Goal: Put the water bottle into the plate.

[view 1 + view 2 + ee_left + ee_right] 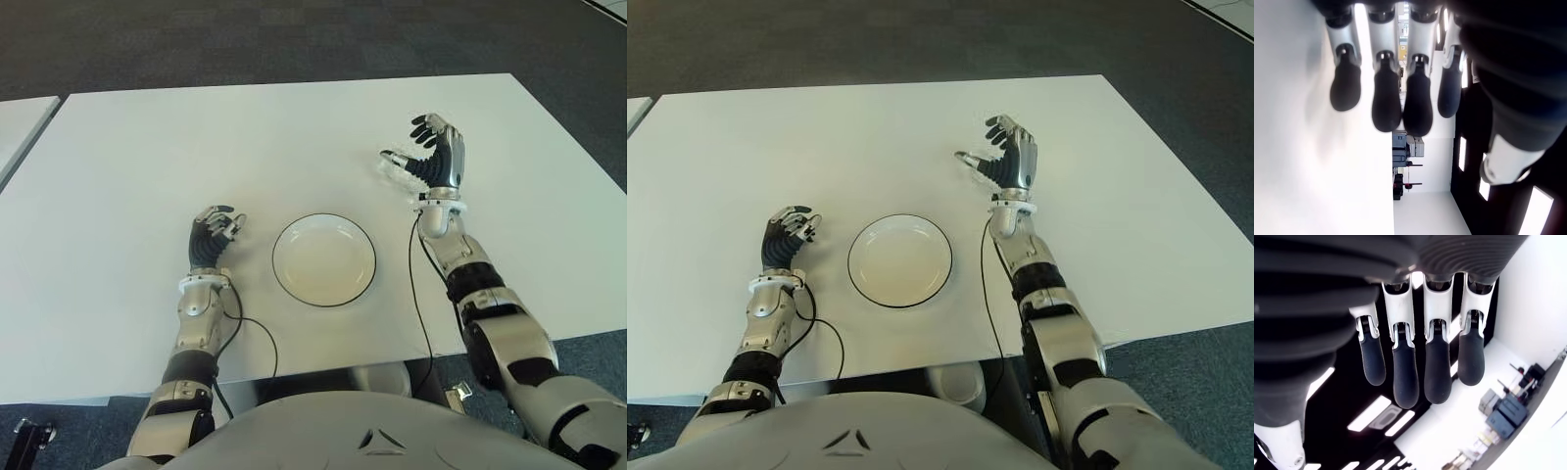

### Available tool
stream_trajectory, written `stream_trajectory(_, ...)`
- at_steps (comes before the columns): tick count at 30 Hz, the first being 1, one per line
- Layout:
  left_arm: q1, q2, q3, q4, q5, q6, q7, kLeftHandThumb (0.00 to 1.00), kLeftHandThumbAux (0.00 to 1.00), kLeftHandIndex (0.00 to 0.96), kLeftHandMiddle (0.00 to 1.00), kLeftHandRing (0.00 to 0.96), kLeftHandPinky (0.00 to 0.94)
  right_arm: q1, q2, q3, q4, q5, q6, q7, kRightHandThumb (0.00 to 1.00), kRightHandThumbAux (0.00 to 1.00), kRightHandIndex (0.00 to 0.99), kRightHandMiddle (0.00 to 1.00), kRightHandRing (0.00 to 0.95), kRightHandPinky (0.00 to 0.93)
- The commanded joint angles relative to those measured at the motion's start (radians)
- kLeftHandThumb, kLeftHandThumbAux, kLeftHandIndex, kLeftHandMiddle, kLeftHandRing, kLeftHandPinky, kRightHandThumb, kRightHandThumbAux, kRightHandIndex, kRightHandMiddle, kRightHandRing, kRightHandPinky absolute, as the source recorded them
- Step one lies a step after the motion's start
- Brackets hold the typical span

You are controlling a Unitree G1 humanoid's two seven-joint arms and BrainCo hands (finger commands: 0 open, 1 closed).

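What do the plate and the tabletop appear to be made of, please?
The plate looks like glazed ceramic, or perhaps melamine: it is glossy off-white with a thin dark line around the rim. The tabletop seems to be matte white laminate, smooth and evenly coloured with no visible grain. Its core cannot be told.

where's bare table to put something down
Bare: the far half of the table beyond the plate, and the stretch left of the left hand. Crowded: by the right hand, where what looks like a clear bottle lies beside its thumb.
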Motion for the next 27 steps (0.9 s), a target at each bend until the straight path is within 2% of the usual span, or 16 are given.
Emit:
stream_trajectory(1, 0.018, -0.005, 0.002, 0.036, -0.006, 0.014, -0.020, 0.708, 0.711, 0.436, 0.689, 0.687, 0.698, -0.073, 0.004, 0.014, 0.147, 0.010, -0.011, -0.048, 0.778, 0.709, 0.377, 0.421, 0.416, 0.401)
stream_trajectory(4, 0.019, -0.002, 0.000, 0.039, 0.006, 0.001, -0.019, 0.708, 0.711, 0.436, 0.695, 0.696, 0.708, -0.117, 0.002, 0.024, 0.221, 0.012, 0.012, -0.052, 0.718, 0.724, 0.393, 0.298, 0.314, 0.327)
stream_trajectory(5, 0.019, -0.001, -0.001, 0.040, 0.009, -0.001, -0.019, 0.708, 0.711, 0.436, 0.699, 0.701, 0.716, -0.129, 0.002, 0.027, 0.240, 0.013, 0.022, -0.050, 0.606, 0.735, 0.286, 0.233, 0.246, 0.270)
stream_trajectory(6, 0.019, 0.001, -0.003, 0.041, 0.013, -0.004, -0.018, 0.708, 0.711, 0.436, 0.701, 0.703, 0.719, -0.147, 0.003, 0.032, 0.263, 0.013, 0.047, -0.040, 0.563, 0.740, 0.247, 0.209, 0.222, 0.249)
stream_trajectory(7, 0.019, 0.002, -0.004, 0.041, 0.016, -0.006, -0.017, 0.708, 0.711, 0.436, 0.706, 0.710, 0.728, -0.159, 0.004, 0.036, 0.279, 0.014, 0.064, -0.034, 0.479, 0.737, 0.171, 0.149, 0.161, 0.197)
stream_trajectory(11, 0.019, 0.004, -0.003, 0.045, 0.018, -0.007, -0.016, 0.708, 0.712, 0.437, 0.716, 0.720, 0.733, -0.202, 0.008, 0.059, 0.329, 0.010, 0.149, 0.005, 0.324, 0.704, 0.037, 0.033, 0.037, 0.085)
stream_trajectory(16, 0.019, 0.006, -0.002, 0.049, 0.024, -0.011, -0.011, 0.708, 0.712, 0.437, 0.720, 0.723, 0.733, -0.252, 0.011, 0.102, 0.398, -0.004, 0.262, 0.099, 0.270, 0.629, 0.006, 0.005, 0.006, 0.018)
stream_trajectory(19, 0.021, 0.007, -0.004, 0.047, 0.034, -0.011, -0.004, 0.708, 0.712, 0.437, 0.723, 0.726, 0.733, -0.269, 0.013, 0.126, 0.425, -0.009, 0.308, 0.154, 0.271, 0.561, 0.001, 0.001, 0.001, 0.006)
stream_trajectory(23, 0.024, 0.010, -0.008, 0.041, 0.049, -0.013, -0.005, 0.707, 0.713, 0.437, 0.738, 0.742, 0.757, -0.274, 0.012, 0.144, 0.455, -0.002, 0.349, 0.220, 0.291, 0.491, 0.000, 0.000, 0.000, 0.001)
stream_trajectory(27, 0.025, 0.013, -0.008, 0.040, 0.050, -0.022, -0.019, 0.706, 0.714, 0.436, 0.756, 0.761, 0.785, -0.276, 0.012, 0.151, 0.469, 0.008, 0.370, 0.246, 0.315, 0.453, 0.000, 0.000, 0.000, 0.000)
